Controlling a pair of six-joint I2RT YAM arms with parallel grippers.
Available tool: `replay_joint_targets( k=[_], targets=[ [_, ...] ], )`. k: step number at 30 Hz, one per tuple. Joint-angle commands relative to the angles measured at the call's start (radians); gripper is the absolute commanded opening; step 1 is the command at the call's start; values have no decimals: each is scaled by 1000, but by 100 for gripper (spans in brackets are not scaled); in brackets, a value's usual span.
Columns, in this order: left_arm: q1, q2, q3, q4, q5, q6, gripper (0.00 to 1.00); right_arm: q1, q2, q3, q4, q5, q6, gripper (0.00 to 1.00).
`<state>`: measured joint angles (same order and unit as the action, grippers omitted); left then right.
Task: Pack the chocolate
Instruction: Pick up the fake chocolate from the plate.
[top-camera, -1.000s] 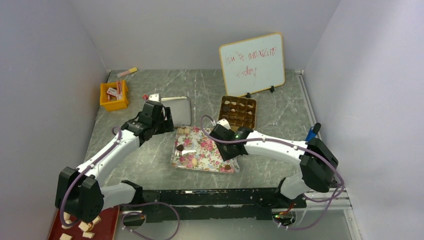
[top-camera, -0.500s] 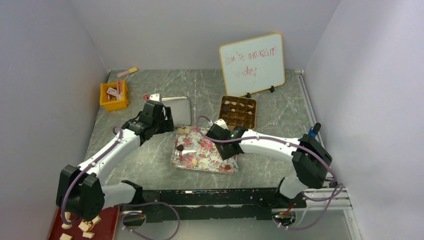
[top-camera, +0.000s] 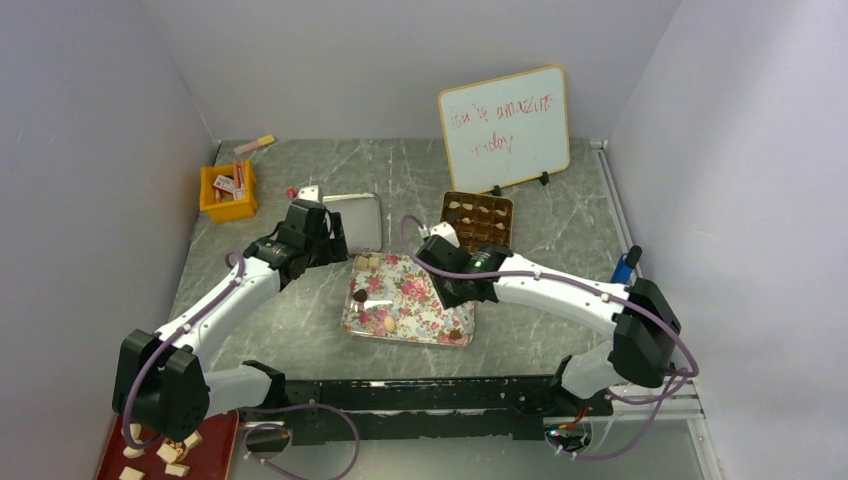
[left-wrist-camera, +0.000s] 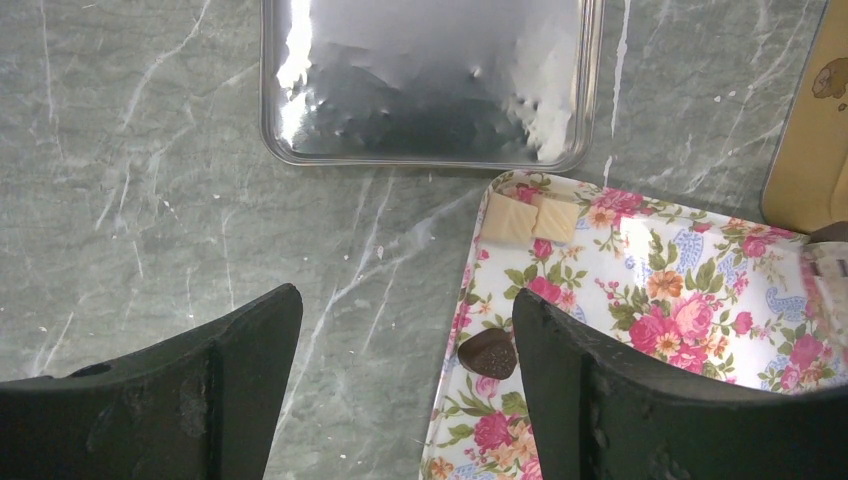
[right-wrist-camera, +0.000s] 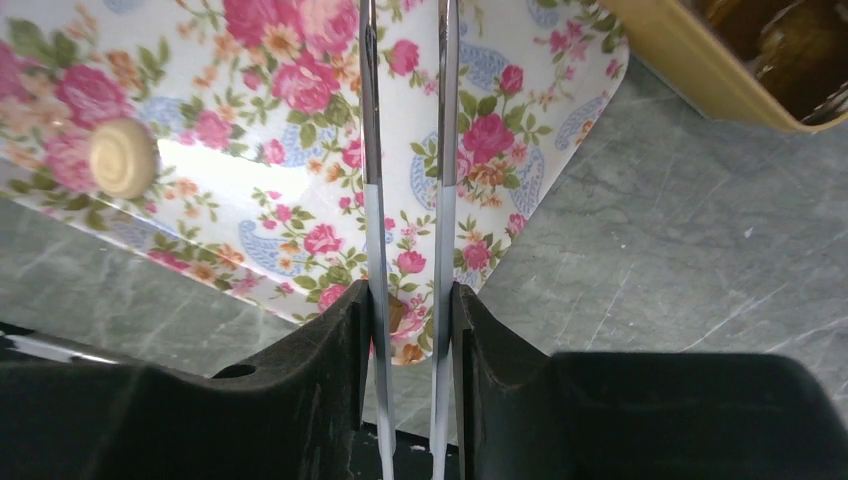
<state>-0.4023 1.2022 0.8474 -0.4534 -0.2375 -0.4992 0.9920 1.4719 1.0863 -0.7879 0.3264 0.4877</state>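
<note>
I see left claw (left-wrist-camera: 405, 300) released over grey marble bench (left-wrist-camera: 150, 200) beside rose-patterned rectangular tray (left-wrist-camera: 640, 250) | right claw (right-wrist-camera: 408, 295) clenched on thin silver tongs (right-wrist-camera: 368, 100) above it.

Two arms of one build. The left arm (top-camera: 215, 310) and the right arm (top-camera: 560, 290) have smooth white link shells set between bulky black joint housings. A lilac cable (top-camera: 688, 362) runs in loose loops outside each arm, and more loops lie by the black base rail (top-camera: 430, 395). The left gripper (left-wrist-camera: 405, 310) has two thick matt-black fingers with rough, scuffed faces. The right gripper (right-wrist-camera: 404, 150) has similar black fingers, holding thin silver tongs between them.
</note>
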Motion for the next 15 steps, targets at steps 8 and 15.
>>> replay_joint_targets(
  k=[8,15],
  targets=[
    [3,-19,39,16,0,-9,82,1,-130,125,-131,146,64,0],
    [3,-27,36,17,10,-6,81,-41,-185,102,-175,205,110,0]
  ],
)
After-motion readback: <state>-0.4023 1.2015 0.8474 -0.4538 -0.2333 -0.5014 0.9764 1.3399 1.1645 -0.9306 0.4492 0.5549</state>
